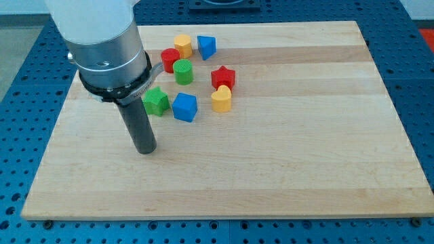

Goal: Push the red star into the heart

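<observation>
Camera view, single frame. We read no brand, label or writing anywhere; the arm's white housing and grey collar carry nothing legible.

We have no gripper to report on: the arm ends in a dark rod, and my tip (145, 151) rests on the wooden board (285, 163) at the left, nearer to us than all the blocks. It stands near the green star (156, 102) and the blue cube (184, 107), just below and left of them, touching neither.

Task items: the red star (223, 77) sits near the board's middle, toward the far side. The yellow heart (221, 99) lies just on its near side; the two look to be touching or all but touching, and we cannot tell which.

Other blocks: a green cylinder (183, 71) stands left of the red star. A red cylinder (169, 59) is left of that and partly behind the collar. A yellow block (182, 45) of unclear shape sits farthest back, with a blue block (206, 47), perhaps a triangle, just to its right.

In the way: only the blue cube lies between my tip and the red star. The arm body hides the board's far left corner.

Around the board we see a blue perforated table (20, 102).
</observation>
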Tool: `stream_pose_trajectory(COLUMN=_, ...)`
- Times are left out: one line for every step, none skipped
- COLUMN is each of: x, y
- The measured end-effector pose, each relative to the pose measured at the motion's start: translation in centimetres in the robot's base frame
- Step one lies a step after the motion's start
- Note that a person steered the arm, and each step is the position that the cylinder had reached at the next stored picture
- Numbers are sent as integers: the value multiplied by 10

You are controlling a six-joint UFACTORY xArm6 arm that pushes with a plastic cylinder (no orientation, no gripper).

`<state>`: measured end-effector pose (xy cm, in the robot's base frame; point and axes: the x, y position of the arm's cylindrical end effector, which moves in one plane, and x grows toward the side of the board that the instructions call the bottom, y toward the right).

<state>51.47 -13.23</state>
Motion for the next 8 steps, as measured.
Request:
stream_pose_trajectory(x=0, y=0)
stream_pose_trajectory(x=0, y=0)
stream_pose_trajectory(x=-9, y=20)
stream_pose_trajectory(x=-54, y=66)
stream_pose_trajectory(x=-57, y=66)
stream_pose_trajectory(x=-57, y=66)
stream_pose_trajectory(x=-57, y=66)
stream_pose_trajectory(x=-57, y=66)
